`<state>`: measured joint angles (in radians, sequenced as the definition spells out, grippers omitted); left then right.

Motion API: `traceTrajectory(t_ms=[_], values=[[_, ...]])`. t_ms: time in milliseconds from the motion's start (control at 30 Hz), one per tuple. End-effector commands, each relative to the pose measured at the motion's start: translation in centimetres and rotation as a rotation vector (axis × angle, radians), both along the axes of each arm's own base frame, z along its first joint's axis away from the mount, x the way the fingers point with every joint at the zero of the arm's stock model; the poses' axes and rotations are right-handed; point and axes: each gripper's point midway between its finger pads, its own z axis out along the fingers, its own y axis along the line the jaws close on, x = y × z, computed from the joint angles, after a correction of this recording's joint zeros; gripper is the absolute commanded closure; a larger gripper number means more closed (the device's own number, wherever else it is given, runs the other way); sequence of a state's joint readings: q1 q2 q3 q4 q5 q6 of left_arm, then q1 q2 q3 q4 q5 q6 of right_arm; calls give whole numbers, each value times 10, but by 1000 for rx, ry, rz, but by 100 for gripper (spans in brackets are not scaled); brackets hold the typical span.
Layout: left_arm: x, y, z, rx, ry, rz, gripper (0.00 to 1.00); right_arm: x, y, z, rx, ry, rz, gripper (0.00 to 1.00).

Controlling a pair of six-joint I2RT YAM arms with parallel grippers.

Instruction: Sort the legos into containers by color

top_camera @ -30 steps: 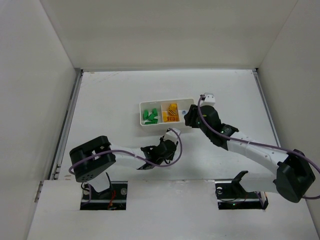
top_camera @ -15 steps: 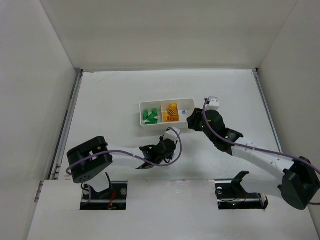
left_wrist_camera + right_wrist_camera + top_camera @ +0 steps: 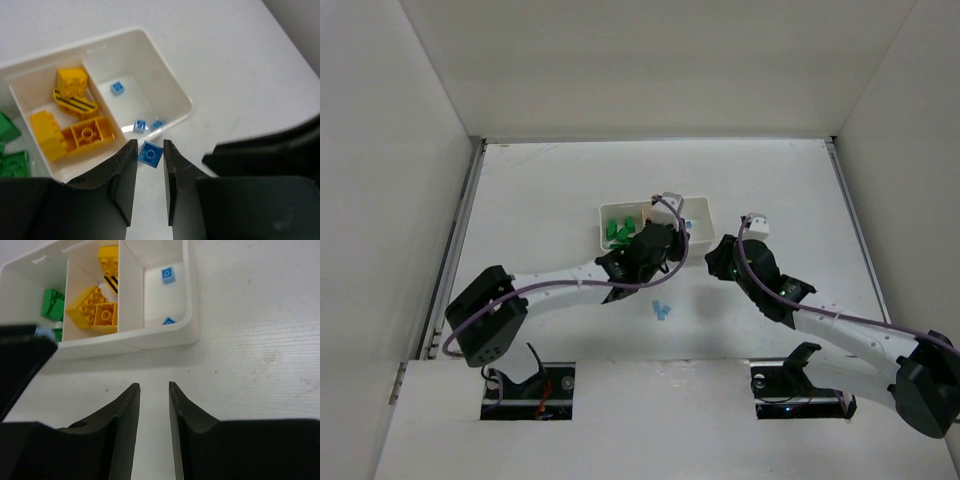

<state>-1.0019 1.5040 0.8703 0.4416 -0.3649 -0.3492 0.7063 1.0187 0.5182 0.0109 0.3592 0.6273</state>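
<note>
The white tray point(image 3: 167, 82) holds green legos point(image 3: 619, 232) in its left container, yellow legos point(image 3: 75, 125) in the middle one and small blue legos point(image 3: 117, 88) in the right one. My left gripper point(image 3: 150, 147) hovers over the tray's near right corner, shut on a tiny blue lego point(image 3: 150, 153) pinched between its fingertips. In the top view, the left gripper point(image 3: 665, 240) covers the yellow legos. My right gripper point(image 3: 154, 386) hangs over bare table just in front of the tray point(image 3: 165, 337), jaws narrowly open with nothing between them. A few pale blue legos point(image 3: 662, 312) lie on the table.
White walls enclose the table on the left, right and back. The right arm point(image 3: 840, 325) stretches from its base toward the tray's right side. The left arm point(image 3: 560, 280) crosses the table in front of the tray.
My left gripper has risen from the table's front and moved over the tray with the blue lego. My right gripper has drawn back from the tray and narrowed its jaws.
</note>
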Motion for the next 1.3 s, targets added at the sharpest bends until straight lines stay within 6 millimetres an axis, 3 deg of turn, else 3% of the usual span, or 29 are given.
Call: traceTrajectory(t_ms=[0, 200, 333, 433, 567, 667, 833, 1067, 1267], values=[[28, -21, 8, -20, -13, -15, 84, -5, 13, 15, 82, -36, 20, 65], [62, -38, -15, 32, 35, -5, 82, -26, 29, 1, 66, -2, 88, 64], [70, -41, -23, 62, 48, 6, 63, -38, 40, 1, 76, 6, 135, 60], [70, -41, -11, 50, 26, 9, 51, -50, 54, -3, 68, 20, 201, 57], [69, -27, 14, 23, -11, 29, 50, -67, 79, -17, 36, 68, 296, 53], [60, -7, 29, -1, -29, 48, 52, -77, 96, -31, -6, 107, 340, 51], [29, 32, 30, -6, -30, 80, 55, -85, 112, -48, -53, 157, 364, 49], [-19, 85, 8, 3, 2, 144, 55, -90, 124, -69, -118, 214, 382, 45], [-45, 115, -15, -3, 46, 177, 56, -80, 114, -76, -202, 229, 304, 48]])
